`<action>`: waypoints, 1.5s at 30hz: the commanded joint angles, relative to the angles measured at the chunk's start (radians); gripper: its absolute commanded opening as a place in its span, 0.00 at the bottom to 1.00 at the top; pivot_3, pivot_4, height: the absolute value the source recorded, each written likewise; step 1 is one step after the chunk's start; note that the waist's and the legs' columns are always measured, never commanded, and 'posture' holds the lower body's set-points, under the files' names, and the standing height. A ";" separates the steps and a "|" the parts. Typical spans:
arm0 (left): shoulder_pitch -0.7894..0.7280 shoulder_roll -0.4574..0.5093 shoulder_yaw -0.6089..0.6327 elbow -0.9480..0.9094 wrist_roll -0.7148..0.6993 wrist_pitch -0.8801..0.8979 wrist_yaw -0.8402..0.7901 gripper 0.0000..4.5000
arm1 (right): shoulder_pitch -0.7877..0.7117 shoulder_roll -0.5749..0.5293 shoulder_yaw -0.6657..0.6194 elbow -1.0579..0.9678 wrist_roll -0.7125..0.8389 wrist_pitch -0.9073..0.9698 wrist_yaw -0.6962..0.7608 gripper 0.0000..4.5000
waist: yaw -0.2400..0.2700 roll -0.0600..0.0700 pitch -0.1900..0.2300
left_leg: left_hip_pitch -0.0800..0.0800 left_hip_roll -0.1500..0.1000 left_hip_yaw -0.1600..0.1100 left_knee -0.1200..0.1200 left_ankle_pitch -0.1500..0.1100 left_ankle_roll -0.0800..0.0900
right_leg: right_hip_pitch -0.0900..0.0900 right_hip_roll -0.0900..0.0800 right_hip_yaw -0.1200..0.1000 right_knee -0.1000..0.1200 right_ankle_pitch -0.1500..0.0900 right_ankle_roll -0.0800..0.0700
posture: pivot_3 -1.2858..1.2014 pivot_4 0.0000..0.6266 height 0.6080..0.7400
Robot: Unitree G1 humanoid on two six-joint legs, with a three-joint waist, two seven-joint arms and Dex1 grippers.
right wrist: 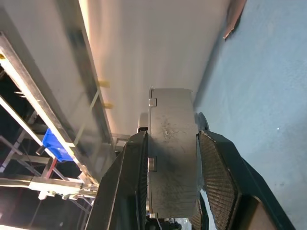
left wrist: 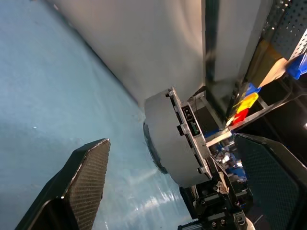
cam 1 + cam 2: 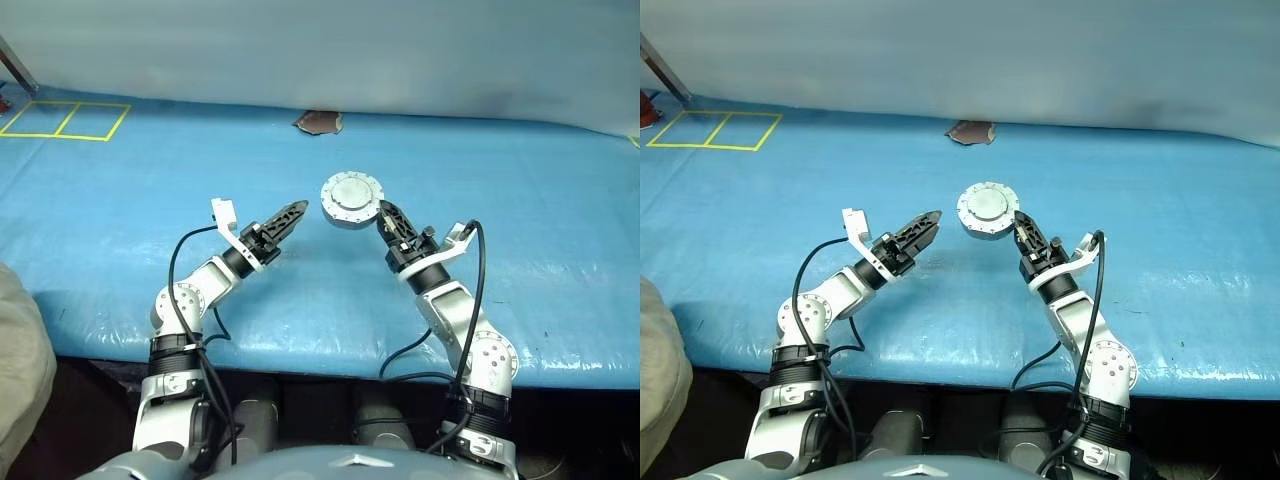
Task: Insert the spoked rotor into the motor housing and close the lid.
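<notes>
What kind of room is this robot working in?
Probably a workshop or robot test lab. A worktable covered in a blue sheet bears yellow taped squares, and past it the left wrist view shows metal racking with coloured storage bins.

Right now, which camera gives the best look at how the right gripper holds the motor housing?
The right wrist view: the right gripper has a finger pressed on each flat face of the closed motor housing. The eye views show its round face, the left wrist view its edge.
</notes>
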 commanded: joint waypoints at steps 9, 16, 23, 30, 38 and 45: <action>-0.055 -0.025 -0.026 0.058 -0.068 0.127 -0.044 1.00 | -0.012 0.017 0.087 -0.107 0.033 -0.011 0.011 0.28 | 0.001 0.000 0.000 | 0.000 0.000 0.000 0.000 0.000 0.000 | 0.000 0.000 0.000 0.000 0.000 0.000 | 0.52 0.24 1.00; -0.049 -0.050 -0.077 0.051 -0.051 0.145 -0.077 1.00 | 0.000 0.012 0.111 -0.109 0.017 -0.016 0.016 0.28 | 0.001 0.000 0.000 | 0.000 0.000 0.000 0.000 0.000 0.000 | 0.000 0.000 0.000 -0.001 0.000 0.000 | 0.52 0.24 1.00; -0.043 -0.075 -0.068 0.041 -0.047 0.103 -0.068 0.71 | 0.004 0.010 0.115 -0.101 0.007 -0.019 0.015 0.28 | 0.001 0.000 0.000 | 0.000 0.000 0.000 0.000 0.000 0.000 | 0.000 0.000 0.000 -0.001 0.000 0.000 | 0.52 0.24 1.00; -0.044 -0.078 -0.051 0.044 -0.062 0.112 -0.040 0.56 | 0.003 0.007 0.119 -0.098 -0.001 -0.018 0.020 0.28 | 0.001 0.000 0.000 | -0.001 0.000 0.000 0.000 0.000 0.000 | 0.000 0.000 0.000 -0.001 0.000 0.000 | 0.52 0.24 1.00; -0.057 -0.095 -0.035 0.050 -0.054 0.088 -0.007 0.56 | 0.003 0.005 0.125 -0.096 -0.011 -0.027 0.018 0.28 | 0.002 0.000 0.000 | -0.001 0.000 0.000 0.000 0.000 0.000 | 0.000 0.000 0.000 -0.002 0.000 0.000 | 0.52 0.24 1.00; -0.059 -0.100 -0.022 0.039 -0.049 0.058 0.019 0.56 | 0.001 -0.010 0.141 -0.090 -0.063 -0.027 0.033 0.28 | 0.001 0.000 0.000 | -0.001 0.000 0.000 0.000 0.000 0.000 | -0.001 0.000 0.000 -0.002 0.000 0.000 | 0.52 0.24 1.00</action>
